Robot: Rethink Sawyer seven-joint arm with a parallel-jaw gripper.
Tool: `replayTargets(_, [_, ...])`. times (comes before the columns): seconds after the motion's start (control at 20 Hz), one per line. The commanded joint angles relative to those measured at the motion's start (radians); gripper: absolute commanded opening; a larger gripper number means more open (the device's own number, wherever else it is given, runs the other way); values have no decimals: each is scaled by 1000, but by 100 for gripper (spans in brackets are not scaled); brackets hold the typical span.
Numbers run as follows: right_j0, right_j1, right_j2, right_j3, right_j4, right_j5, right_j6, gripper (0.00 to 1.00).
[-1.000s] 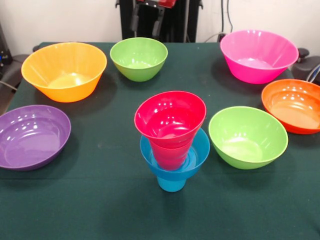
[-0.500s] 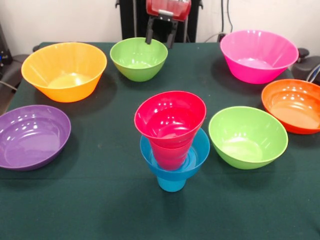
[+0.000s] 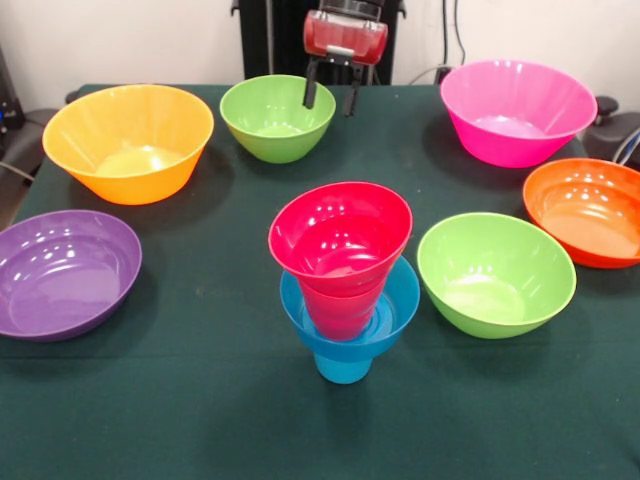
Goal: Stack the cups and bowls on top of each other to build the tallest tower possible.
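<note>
The tower stands at the table's front middle: a sky-blue cup (image 3: 342, 366) at the bottom, a small blue bowl (image 3: 398, 300) on it, a red cup (image 3: 340, 312) in that bowl, and a small red bowl (image 3: 340, 232) tilted on top. My gripper (image 3: 331, 100) hangs at the far side, open and empty, beside the right rim of the far lime green bowl (image 3: 268, 122). Its two dark fingers (image 3: 311, 94) point down, apart. A second lime green bowl (image 3: 495, 272) sits right of the tower.
A yellow-orange bowl (image 3: 128, 140) is at the far left and a purple bowl (image 3: 62, 272) at the near left. A pink bowl (image 3: 515, 110) is at the far right, with an orange bowl (image 3: 590, 210) at the right edge.
My gripper has come down into view from the top edge and shifted slightly right, near the far green bowl's rim. The tower and the bowls have not moved.
</note>
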Motion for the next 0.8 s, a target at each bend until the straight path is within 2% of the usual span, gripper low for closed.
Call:
replayTargets(0.05, [14, 105, 51, -110, 46, -38, 168, 100])
replayTargets(0.45, [1, 165, 42, -127, 35, -73, 172, 100])
replayTargets(0.8, [11, 207, 48, -149, 64, -98, 174, 100])
